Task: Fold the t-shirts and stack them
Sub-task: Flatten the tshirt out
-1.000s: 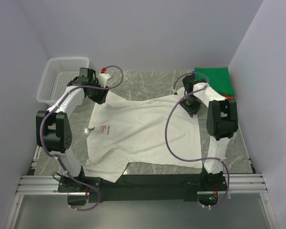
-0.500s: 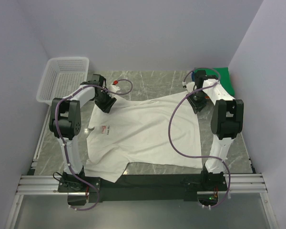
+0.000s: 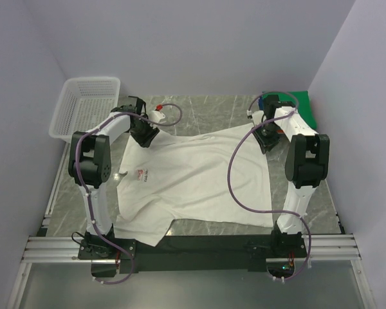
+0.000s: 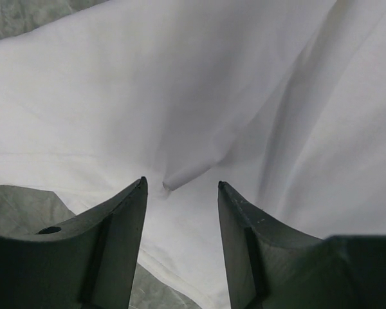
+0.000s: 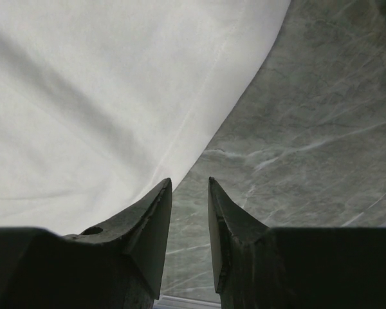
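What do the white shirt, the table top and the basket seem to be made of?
White tee: soft matte cloth, probably cotton knit; it creases and drapes. Tabletop: grey-green marble look with pale veins, possibly a printed laminate. Basket: white plastic, moulded open mesh.

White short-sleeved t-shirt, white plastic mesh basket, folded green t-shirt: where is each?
White short-sleeved t-shirt (image 3: pixel 199 174): top external view, middle of body.
White plastic mesh basket (image 3: pixel 83 108): top external view, mesh floor.
Folded green t-shirt (image 3: pixel 301 104): top external view, upper surface.
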Robot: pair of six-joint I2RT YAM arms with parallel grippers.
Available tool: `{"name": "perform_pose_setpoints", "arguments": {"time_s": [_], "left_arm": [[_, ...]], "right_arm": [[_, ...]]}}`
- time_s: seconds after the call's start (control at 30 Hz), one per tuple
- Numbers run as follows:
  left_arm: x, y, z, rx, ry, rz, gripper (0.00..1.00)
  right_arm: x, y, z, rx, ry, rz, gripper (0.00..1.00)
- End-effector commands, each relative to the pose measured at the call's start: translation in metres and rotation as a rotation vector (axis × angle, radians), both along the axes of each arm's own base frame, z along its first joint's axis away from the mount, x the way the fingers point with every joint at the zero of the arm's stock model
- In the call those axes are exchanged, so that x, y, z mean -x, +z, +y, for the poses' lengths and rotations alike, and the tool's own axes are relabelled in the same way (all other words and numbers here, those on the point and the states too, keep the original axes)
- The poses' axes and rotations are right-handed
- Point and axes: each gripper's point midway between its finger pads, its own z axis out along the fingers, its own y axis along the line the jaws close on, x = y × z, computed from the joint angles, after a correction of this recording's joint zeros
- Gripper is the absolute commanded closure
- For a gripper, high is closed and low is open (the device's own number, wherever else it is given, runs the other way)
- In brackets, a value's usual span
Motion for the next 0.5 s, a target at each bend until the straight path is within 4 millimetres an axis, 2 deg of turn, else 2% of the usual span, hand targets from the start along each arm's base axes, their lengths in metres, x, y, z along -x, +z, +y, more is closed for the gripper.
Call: {"name": "perform_pose_setpoints", "arguments": {"time_s": [0.0,0.1,0.13,0.23,0.3,0.33,0.37,0.4,0.43,0.47], "left_arm": [[-0.005,0.004,-0.006,0.003,-0.04,-0.017,0.47],[-0.004,0.0,-0.007,-0.007,-0.054,0.0,0.55],[-0.005,-0.003,-0.007,-0.011,-0.056,0.006,0.69],[-0.02,0.008,-0.007,-0.014,-0.031,-0.045,0.9],[-0.043,0.028,-0.01,-0.002,-0.013,-0.128,0.97],[-0.053,0.032,-0.012,0.006,0.006,-0.152,0.99],[-0.072,0.05,-0.015,0.005,0.024,-0.218,0.99],[-0.085,0.059,-0.018,0.01,0.035,-0.26,0.99],[-0.1,0.057,-0.022,0.021,0.054,-0.291,0.99],[-0.12,0.079,-0.03,0.035,0.058,-0.367,0.99]], "right_arm": [[-0.003,0.013,0.001,-0.011,0.004,-0.027,0.64],[-0.003,0.012,0.0,-0.007,0.003,-0.027,0.63],[-0.003,0.012,-0.001,-0.009,0.0,-0.029,0.63],[-0.005,0.012,-0.002,-0.011,-0.004,-0.035,0.64],[-0.007,0.013,-0.001,-0.013,-0.005,-0.044,0.64],[-0.008,0.014,-0.001,-0.013,-0.005,-0.049,0.64],[-0.01,0.015,-0.002,-0.013,-0.01,-0.055,0.65],[-0.013,0.017,-0.001,-0.016,-0.012,-0.065,0.65],[-0.014,0.016,-0.001,-0.017,-0.014,-0.064,0.66],[-0.019,0.018,-0.001,-0.02,-0.022,-0.077,0.66]]}}
